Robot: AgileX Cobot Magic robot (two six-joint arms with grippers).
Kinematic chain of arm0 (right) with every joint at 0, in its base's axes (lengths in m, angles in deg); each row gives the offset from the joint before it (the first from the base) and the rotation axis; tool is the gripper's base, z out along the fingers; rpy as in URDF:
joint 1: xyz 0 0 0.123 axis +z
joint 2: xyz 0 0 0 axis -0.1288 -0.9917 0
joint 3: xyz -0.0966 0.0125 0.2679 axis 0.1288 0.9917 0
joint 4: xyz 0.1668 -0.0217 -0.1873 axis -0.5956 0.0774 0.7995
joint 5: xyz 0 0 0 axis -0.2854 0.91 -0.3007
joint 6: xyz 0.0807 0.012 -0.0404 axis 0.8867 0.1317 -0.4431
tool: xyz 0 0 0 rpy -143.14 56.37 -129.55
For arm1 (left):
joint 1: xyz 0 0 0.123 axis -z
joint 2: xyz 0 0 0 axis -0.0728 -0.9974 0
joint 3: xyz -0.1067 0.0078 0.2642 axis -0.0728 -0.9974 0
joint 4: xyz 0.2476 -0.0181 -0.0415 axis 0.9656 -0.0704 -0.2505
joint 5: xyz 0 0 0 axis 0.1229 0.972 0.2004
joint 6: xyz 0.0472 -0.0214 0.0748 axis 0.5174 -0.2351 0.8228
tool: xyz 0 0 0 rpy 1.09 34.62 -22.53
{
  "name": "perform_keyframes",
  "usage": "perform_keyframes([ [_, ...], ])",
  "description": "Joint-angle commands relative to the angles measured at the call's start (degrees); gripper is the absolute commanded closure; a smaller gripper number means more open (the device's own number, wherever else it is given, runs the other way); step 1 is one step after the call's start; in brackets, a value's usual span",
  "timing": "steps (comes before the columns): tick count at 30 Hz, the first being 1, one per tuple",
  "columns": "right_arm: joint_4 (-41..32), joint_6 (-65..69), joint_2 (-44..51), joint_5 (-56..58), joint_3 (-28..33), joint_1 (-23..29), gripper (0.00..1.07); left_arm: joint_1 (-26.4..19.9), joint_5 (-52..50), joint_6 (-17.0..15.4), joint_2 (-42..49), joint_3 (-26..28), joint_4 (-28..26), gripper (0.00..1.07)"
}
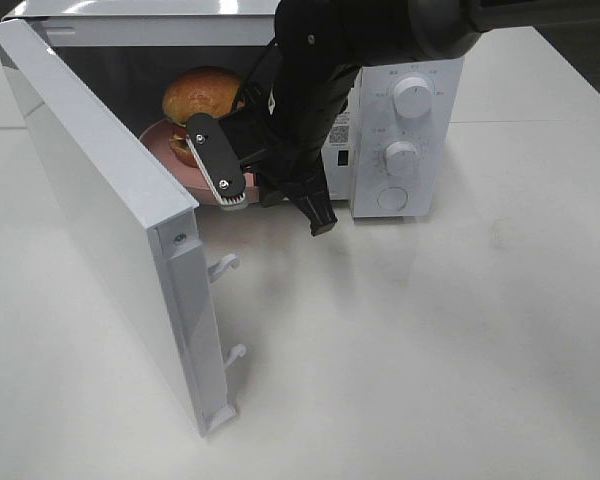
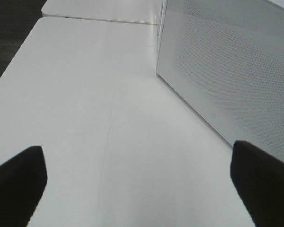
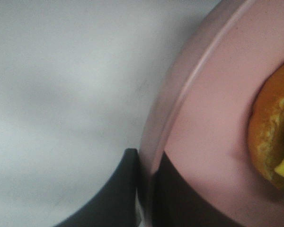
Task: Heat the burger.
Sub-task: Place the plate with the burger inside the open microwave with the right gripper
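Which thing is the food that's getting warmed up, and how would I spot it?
Find the white box-shaped microwave oven with its door swung open. In its dark opening sits a pink round shallow dish, and on that lies the small round burger. Its domed orange-brown bun top makes it the only brown, raised thing there, narrower than the dish beneath.
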Motion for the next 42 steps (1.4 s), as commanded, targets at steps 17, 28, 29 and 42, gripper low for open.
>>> perform_keyframes([
  [17, 6.70, 9.57, -10.54, 2.29, -18.51, -0.80, 1.07, -0.06, -0.17, -0.06, 1.26, -0.06, -0.40, 0.09],
  [28, 8.65, 11.75, -15.13, 2.69, -25.50, -0.80, 1.07, -0.06, -0.17, -0.06, 1.26, -0.06, -0.40, 0.09],
  [29, 8.65, 11.75, -15.53, 2.75, -26.13, -0.80, 1.07, -0.06, -0.17, -0.06, 1.26, -0.06, -0.40, 0.09],
  [42, 6.65, 11.69, -17.53, 0.40, -27.27, -0.80, 0.93, -0.06, -0.17, -0.06, 1.26, -0.06, -0.40, 0.09],
])
